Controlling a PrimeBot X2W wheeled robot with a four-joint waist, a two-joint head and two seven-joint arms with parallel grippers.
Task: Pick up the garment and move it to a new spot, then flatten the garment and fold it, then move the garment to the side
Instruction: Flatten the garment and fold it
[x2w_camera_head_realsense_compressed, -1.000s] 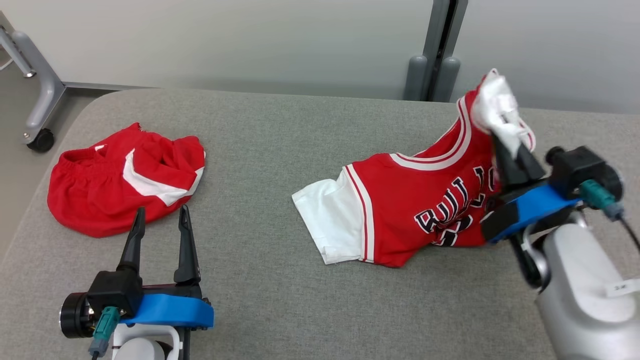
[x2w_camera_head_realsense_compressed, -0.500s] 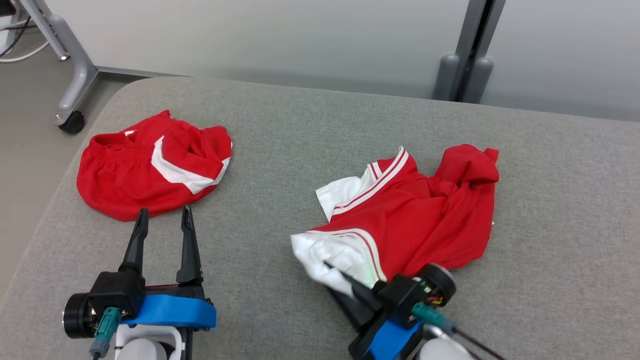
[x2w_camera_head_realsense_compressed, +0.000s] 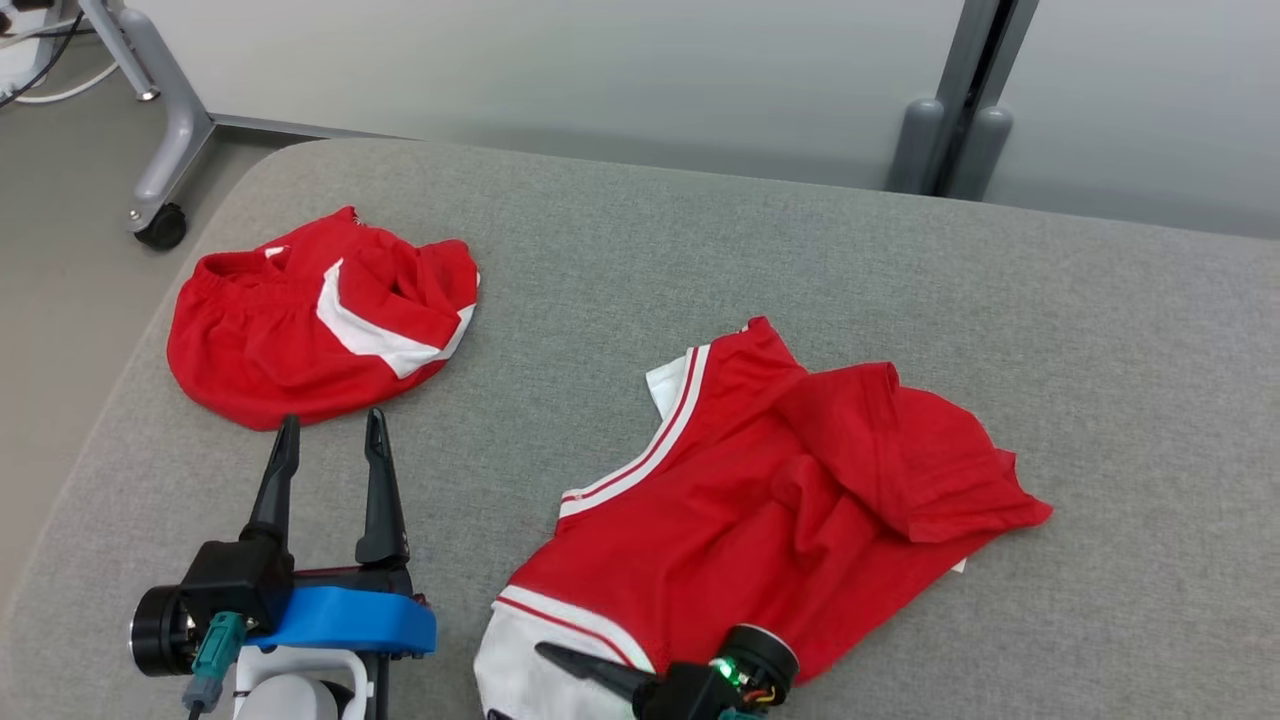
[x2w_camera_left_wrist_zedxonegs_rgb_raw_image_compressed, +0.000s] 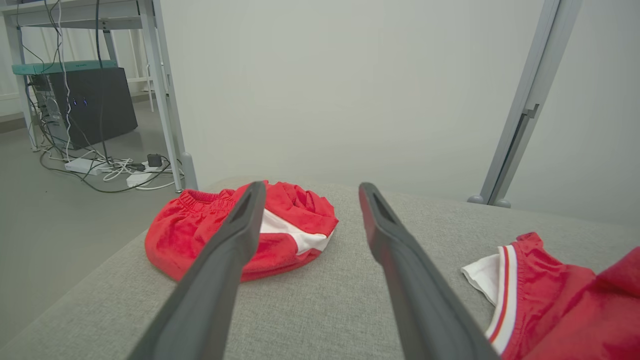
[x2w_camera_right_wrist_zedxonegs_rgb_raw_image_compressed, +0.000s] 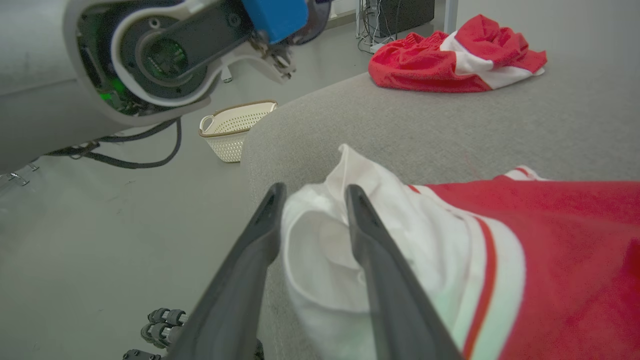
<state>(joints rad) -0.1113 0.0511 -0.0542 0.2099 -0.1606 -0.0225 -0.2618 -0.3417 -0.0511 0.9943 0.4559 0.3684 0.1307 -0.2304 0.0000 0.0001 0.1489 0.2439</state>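
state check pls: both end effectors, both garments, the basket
left end effector: open, empty, touching neither garment.
right end effector: opening around the jersey's white sleeve.
jersey: rumpled, not flattened or folded, one sleeve between the opening fingers.
shorts: bunched in a heap, nothing touching them.
basket: upright; inside not visible.

Your jersey (x2w_camera_head_realsense_compressed: 780, 500) lies centre-right on the surface (x2w_camera_head_realsense_compressed: 640, 260), its near corner between the fingers (x2w_camera_right_wrist_zedxonegs_rgb_raw_image_compressed: 385, 280) of your right gripper (x2w_camera_right_wrist_zedxonegs_rgb_raw_image_compressed: 315, 189) at the near edge. Shorts (x2w_camera_head_realsense_compressed: 300, 330) sit far left, well apart, with your left gripper (x2w_camera_head_realsense_compressed: 330, 418) just before them. Basket (x2w_camera_right_wrist_zedxonegs_rgb_raw_image_compressed: 235, 127) stands on the floor (x2w_camera_right_wrist_zedxonegs_rgb_raw_image_compressed: 100, 240) beside the surface.
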